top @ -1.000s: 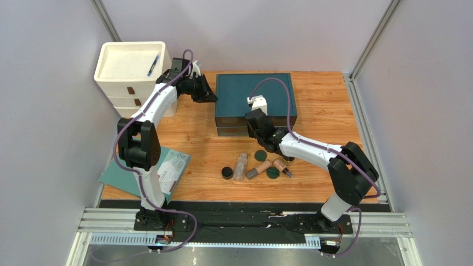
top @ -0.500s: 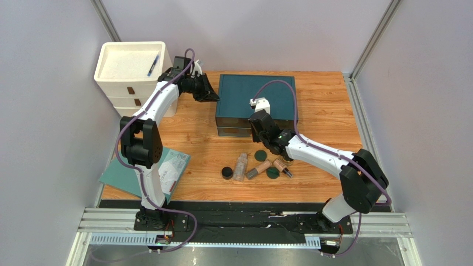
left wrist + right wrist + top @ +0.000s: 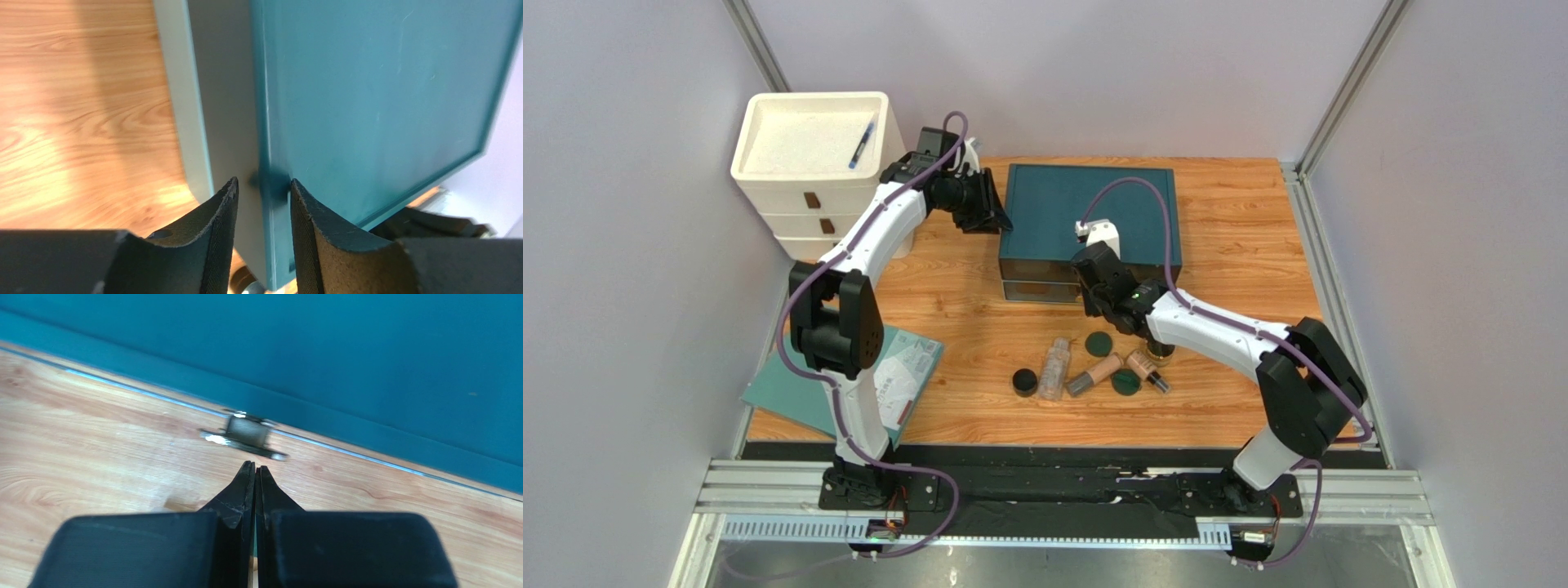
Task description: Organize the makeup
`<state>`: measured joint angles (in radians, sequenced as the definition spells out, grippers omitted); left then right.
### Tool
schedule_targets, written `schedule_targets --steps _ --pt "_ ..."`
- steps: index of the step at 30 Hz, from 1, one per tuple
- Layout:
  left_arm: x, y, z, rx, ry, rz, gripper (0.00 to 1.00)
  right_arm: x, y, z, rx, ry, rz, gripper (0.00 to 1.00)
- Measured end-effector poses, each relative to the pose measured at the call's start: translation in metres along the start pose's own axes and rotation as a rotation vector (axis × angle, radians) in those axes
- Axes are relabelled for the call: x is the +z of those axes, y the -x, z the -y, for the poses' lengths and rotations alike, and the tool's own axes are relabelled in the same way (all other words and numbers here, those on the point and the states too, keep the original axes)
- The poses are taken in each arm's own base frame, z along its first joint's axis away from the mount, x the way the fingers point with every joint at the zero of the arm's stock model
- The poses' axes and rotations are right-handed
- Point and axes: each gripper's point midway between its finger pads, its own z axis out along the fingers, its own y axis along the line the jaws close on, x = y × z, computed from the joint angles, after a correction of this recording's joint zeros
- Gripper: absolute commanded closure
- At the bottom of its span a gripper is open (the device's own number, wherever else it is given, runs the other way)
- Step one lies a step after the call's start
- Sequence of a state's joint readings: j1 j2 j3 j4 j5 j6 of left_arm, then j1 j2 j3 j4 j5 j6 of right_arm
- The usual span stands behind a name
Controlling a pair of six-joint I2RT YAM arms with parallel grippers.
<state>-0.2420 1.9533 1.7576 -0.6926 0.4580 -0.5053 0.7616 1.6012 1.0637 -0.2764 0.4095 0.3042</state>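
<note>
Teal box (image 3: 1087,214) on table (image 3: 940,294); makeup (image 3: 1096,371) loose at its 6 o'clock. Left fingers (image 3: 215,233) open, straddling box's 9 o'clock edge. Right fingers (image 3: 242,490) closed, empty, aimed at front metal handle (image 3: 247,430). Advice: clamp edge squarely, steady box, work handle slowly.

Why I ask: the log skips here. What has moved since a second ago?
The left gripper stayed at the left edge of the teal box, open and astride its top rim. The right gripper barely shifted, closing by the front handle. Nothing grasped or released. The makeup and blue pen lie unmoved.
</note>
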Motion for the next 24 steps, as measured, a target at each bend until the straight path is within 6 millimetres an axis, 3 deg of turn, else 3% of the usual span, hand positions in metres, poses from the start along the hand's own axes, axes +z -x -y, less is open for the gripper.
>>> schedule_targets --steps 4,8,10,11,12,13,15,19,20,22,24 --pt "-0.017 -0.003 -0.001 0.048 0.057 0.023 0.58 0.0 0.0 0.012 0.019 -0.04 -0.007 1.0" --pt "-0.042 0.01 0.004 0.103 0.097 0.103 0.62 -0.013 0.01 0.024 0.056 -0.067 0.028 1.0" --pt "-0.055 0.015 0.008 0.129 0.11 0.144 0.69 -0.023 0.018 0.031 0.086 -0.074 0.059 1.0" --pt "-0.062 0.019 0.012 0.145 0.113 0.168 0.83 -0.029 0.022 0.037 0.104 -0.079 0.075 1.0" --pt "-0.066 0.02 0.015 0.152 0.109 0.181 0.91 -0.031 0.024 0.041 0.117 -0.087 0.083 1.0" --pt "-0.069 0.022 0.019 0.159 0.102 0.191 1.0 -0.032 0.025 0.045 0.129 -0.094 0.088 1.0" --pt "-0.07 0.024 0.027 0.186 0.081 0.202 1.0 -0.03 0.026 0.06 0.162 -0.126 0.089 1.0" --pt "-0.05 0.019 0.043 0.216 0.04 0.161 1.0 -0.02 0.013 0.083 0.179 -0.19 0.04 0.98" --pt "-0.045 0.017 0.045 0.22 0.036 0.15 1.0 -0.019 0.011 0.086 0.177 -0.197 0.029 0.82" --pt "-0.03 0.012 0.049 0.227 0.026 0.118 1.0 -0.016 0.005 0.087 0.169 -0.199 0.005 0.72" --pt "-0.017 0.005 0.051 0.23 0.018 0.083 1.0 -0.016 0.002 0.083 0.159 -0.176 -0.011 0.53"
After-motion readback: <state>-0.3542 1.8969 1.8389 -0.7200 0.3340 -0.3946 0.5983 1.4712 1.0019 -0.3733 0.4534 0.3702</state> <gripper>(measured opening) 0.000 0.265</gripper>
